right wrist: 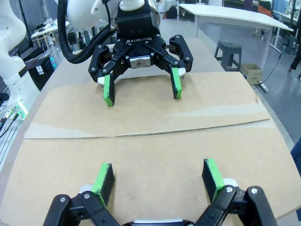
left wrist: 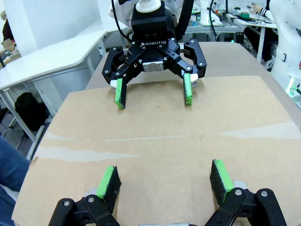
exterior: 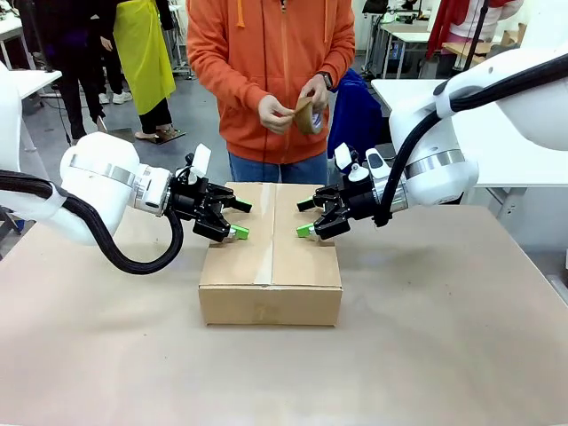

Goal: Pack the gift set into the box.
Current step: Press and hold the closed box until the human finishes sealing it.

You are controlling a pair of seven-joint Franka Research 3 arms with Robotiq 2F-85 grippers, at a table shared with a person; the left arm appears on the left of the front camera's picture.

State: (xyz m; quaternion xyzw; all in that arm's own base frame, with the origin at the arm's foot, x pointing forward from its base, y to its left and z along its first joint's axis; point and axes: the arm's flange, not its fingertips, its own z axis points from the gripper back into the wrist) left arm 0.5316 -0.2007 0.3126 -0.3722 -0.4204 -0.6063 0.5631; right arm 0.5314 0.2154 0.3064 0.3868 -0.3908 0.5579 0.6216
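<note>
Left gripper (exterior: 238, 219) spread wide over the left half of the box (exterior: 271, 288), green pads apart and nothing between them; hovering just above the closed top flap, whether touching it cannot be told from the front; right gripper (exterior: 306, 217) likewise spread wide and empty, over the right half of the same lid, facing the left one across the middle seam.

Seen from the left wrist: own fingers (left wrist: 109, 181) rising from the bottom edge with bare cardboard between them, the other gripper (left wrist: 154, 93) opposite and open, a strip of clear tape (left wrist: 84, 153) lying across the cardboard.

Seen from the right wrist: same arrangement mirrored (own fingertips (right wrist: 212, 173) low in the picture, the left gripper (right wrist: 142, 89) beyond); seam between the two flaps (right wrist: 146, 132) running across between the grippers, flaps lying flat and shut.

Box resting on the brown table (exterior: 461, 355), roughly central, short side toward the camera.

Beyond the far edge, a person in an orange hoodie (exterior: 266, 71), both hands (exterior: 277, 114) at chest height around a roll of tape (exterior: 306, 115).
</note>
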